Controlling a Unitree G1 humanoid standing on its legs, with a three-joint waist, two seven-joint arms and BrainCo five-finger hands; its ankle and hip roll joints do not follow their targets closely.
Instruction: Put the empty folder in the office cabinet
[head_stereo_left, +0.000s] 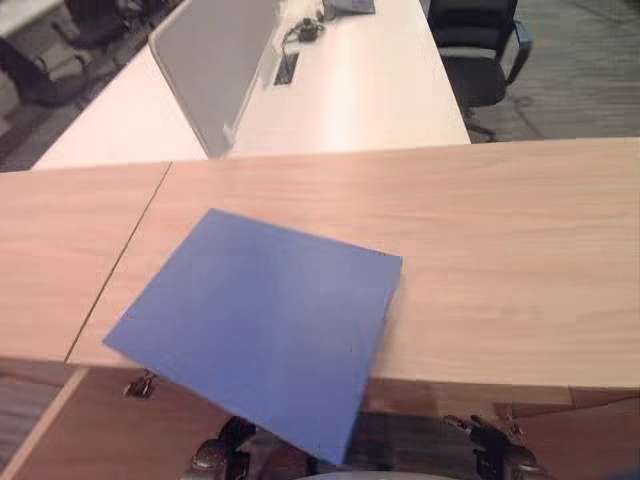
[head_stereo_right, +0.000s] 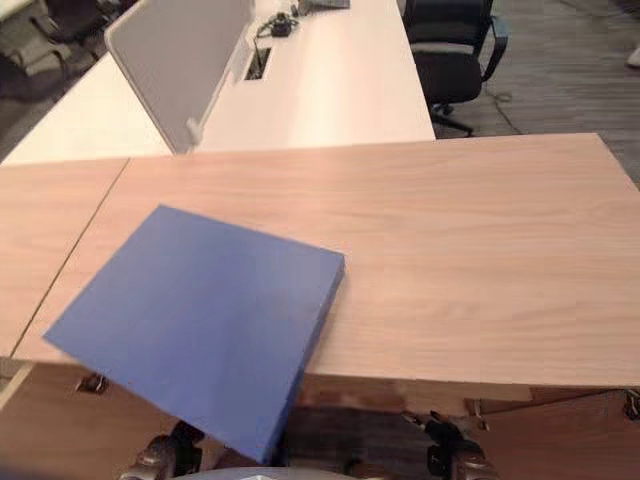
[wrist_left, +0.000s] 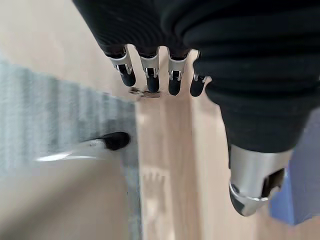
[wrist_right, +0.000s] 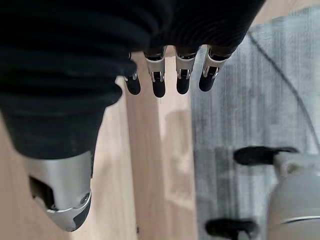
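Note:
The blue folder (head_stereo_left: 262, 318) lies flat and skewed on the light wooden cabinet top (head_stereo_left: 500, 260), left of the middle. Its near corner juts out over the cabinet's front edge. Nothing touches it. In the left wrist view my left hand (wrist_left: 151, 80) hangs with straight fingers and holds nothing; a corner of the blue folder (wrist_left: 306, 192) shows past its thumb. In the right wrist view my right hand (wrist_right: 182, 75) hangs the same way beside a wooden panel, also with nothing in it.
A seam (head_stereo_left: 120, 262) splits the cabinet top at the left. Metal hinges (head_stereo_left: 140, 385) show under its front edge. Behind stand white desks (head_stereo_left: 360, 90) with a grey divider (head_stereo_left: 205, 60) and a black office chair (head_stereo_left: 478, 55). Grey carpet (wrist_right: 250, 100) lies below.

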